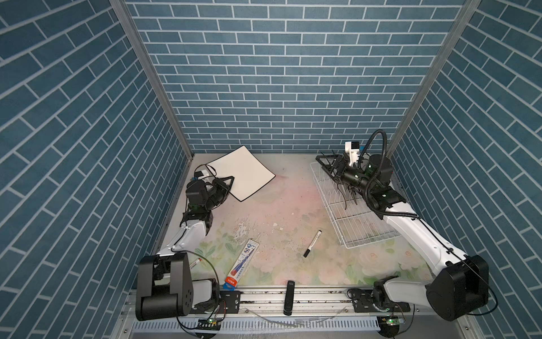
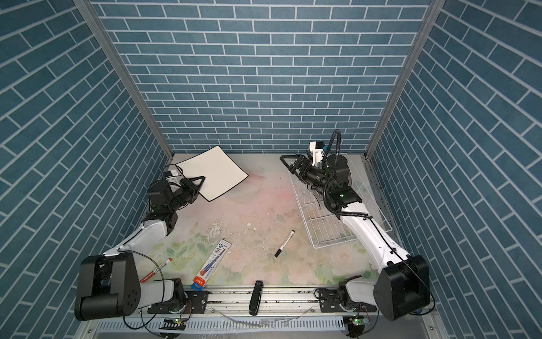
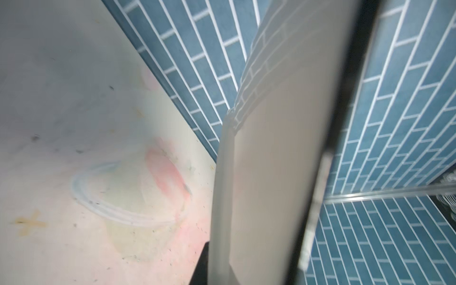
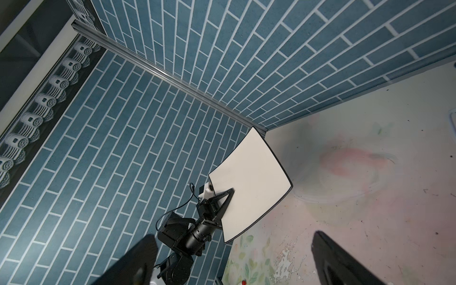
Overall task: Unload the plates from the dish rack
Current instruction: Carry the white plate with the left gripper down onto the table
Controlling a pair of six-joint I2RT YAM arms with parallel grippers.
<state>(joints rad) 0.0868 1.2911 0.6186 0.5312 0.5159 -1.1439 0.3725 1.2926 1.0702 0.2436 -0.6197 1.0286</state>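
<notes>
Plate, square, white with a black rim: located left of centre in both top views, at the far left of the table. It is held tilted, with its far corner seen against the back wall. The left hand is clamped on the plate's near-left edge. The left wrist view shows the plate almost edge-on and close to the lens. The right wrist view shows the plate with one finger of the left hand lying across its face.

At lower left, a red pen lies beside the left arm. A blue-and-red packet lies just right of it. At lower centre, a black marker lies on the table. A black bar rests on the front rail.

At right stands the dish rack, a white wire basket. The right hand hangs over its far end, jaws wide apart, gripping nothing.
</notes>
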